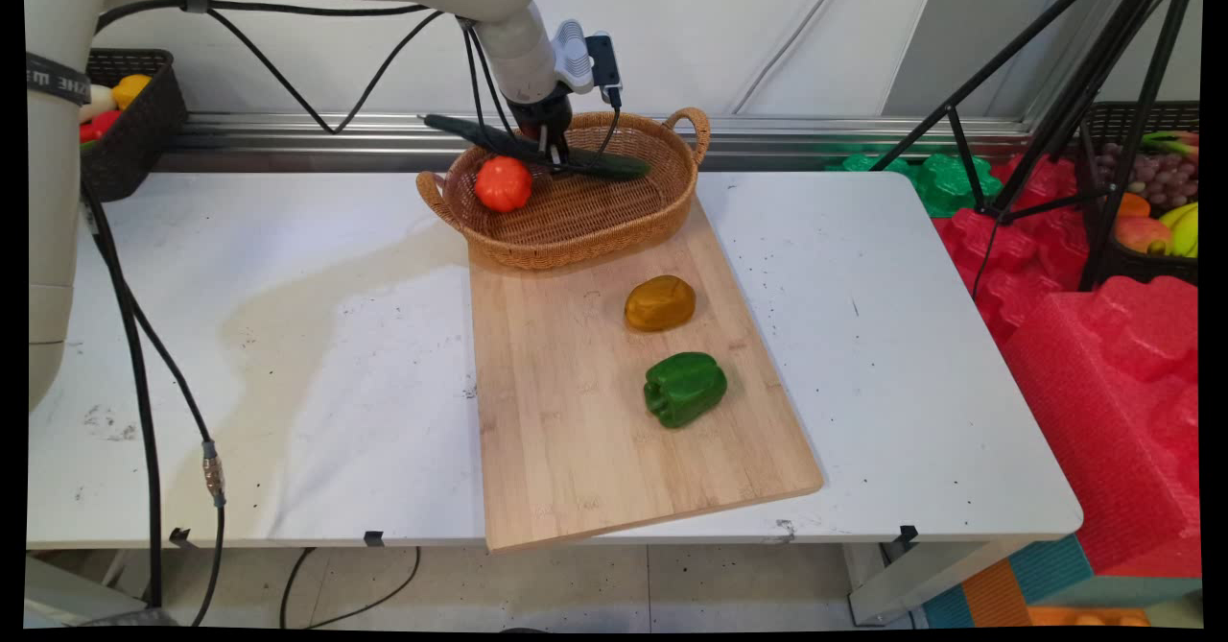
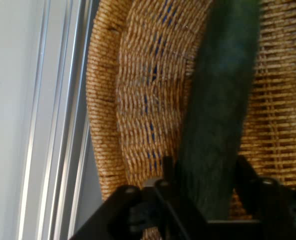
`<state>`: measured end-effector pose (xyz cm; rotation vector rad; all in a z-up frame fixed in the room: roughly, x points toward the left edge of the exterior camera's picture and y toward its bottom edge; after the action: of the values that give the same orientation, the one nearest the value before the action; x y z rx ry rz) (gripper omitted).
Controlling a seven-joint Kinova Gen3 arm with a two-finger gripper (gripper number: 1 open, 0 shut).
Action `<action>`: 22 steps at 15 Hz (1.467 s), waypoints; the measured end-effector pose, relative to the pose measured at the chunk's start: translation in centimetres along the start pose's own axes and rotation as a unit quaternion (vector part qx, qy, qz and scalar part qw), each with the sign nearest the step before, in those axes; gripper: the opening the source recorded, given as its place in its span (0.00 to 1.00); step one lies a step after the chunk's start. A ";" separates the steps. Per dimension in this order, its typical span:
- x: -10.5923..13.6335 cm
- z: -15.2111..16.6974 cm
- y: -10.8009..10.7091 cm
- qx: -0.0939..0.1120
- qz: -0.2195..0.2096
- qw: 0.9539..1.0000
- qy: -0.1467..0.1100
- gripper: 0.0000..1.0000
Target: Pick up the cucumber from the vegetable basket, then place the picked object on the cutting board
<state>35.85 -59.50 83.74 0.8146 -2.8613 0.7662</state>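
Above the wicker basket (image 1: 576, 210), at the far end of the wooden cutting board (image 1: 595, 412), the gripper (image 1: 549, 148) is clenched on a long dark green cucumber (image 1: 537, 150). The cucumber lies roughly level across the basket's far part, one end poking out past the basket's far-left rim, the other reaching toward its right side. In the hand view the cucumber (image 2: 217, 115) runs up between the two black fingers (image 2: 247, 175), with the basket's woven floor and rim (image 2: 133, 100) behind it; whether it touches the weave cannot be told.

Inside the basket, on its left side, sits a red tomato (image 1: 503, 183), just below the cucumber's left half. The basket rests partly on the board's far end. Nearer than the basket, on the board, lies a yellow-orange bell pepper (image 1: 660, 303), and nearer still a green bell pepper (image 1: 685, 389), the two apart from each other. The board lies on the white worktop (image 1: 288, 354), its near corner overhanging the worktop's edge.
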 end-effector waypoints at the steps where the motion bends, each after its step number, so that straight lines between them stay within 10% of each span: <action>1: 0.0 -0.1 0.1 0.004 0.007 1.000 0.000 0.00; 14: -0.4 -10.6 3.1 0.070 0.035 0.996 0.043 0.00; 22: -2.7 -20.5 7.7 0.055 0.026 0.992 0.106 0.00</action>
<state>32.82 -42.68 97.69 0.6298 -2.6802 0.9613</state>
